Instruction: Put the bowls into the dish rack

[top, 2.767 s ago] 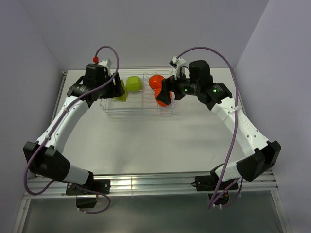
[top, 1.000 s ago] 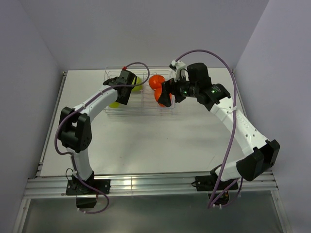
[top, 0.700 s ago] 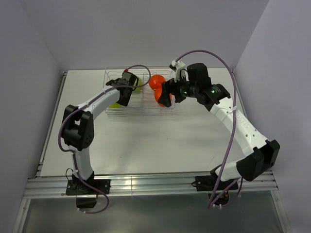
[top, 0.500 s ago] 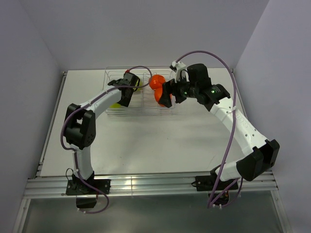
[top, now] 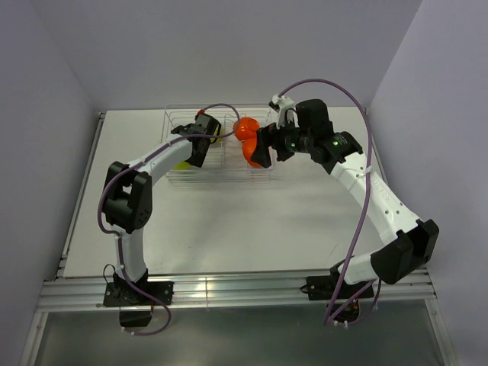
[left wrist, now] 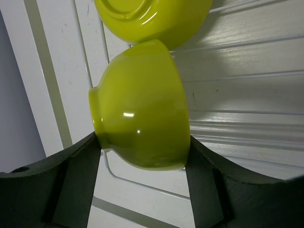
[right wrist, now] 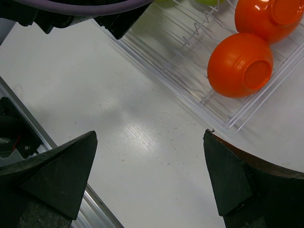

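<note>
My left gripper (left wrist: 142,142) is shut on a lime-green bowl (left wrist: 140,114), one finger on each side, holding it on its side over the wires of the dish rack (left wrist: 142,183). A second green bowl (left wrist: 152,19) lies just beyond it. In the top view the left gripper (top: 200,141) is over the left half of the rack (top: 229,174), with green showing beside it (top: 217,133). Two orange bowls (right wrist: 240,64) (right wrist: 266,16) lie in the rack's right half. My right gripper (right wrist: 150,133) is open and empty over the rack's right end.
The rack sits at the back middle of the white table (top: 244,221). Grey walls stand close behind and to both sides. A metal rail (top: 229,290) runs along the near edge. The left arm's links (top: 126,202) stretch over the table's left part.
The left arm came down over the rack's left half; over the last second its elbow crept right. The right arm has hardly moved.
</note>
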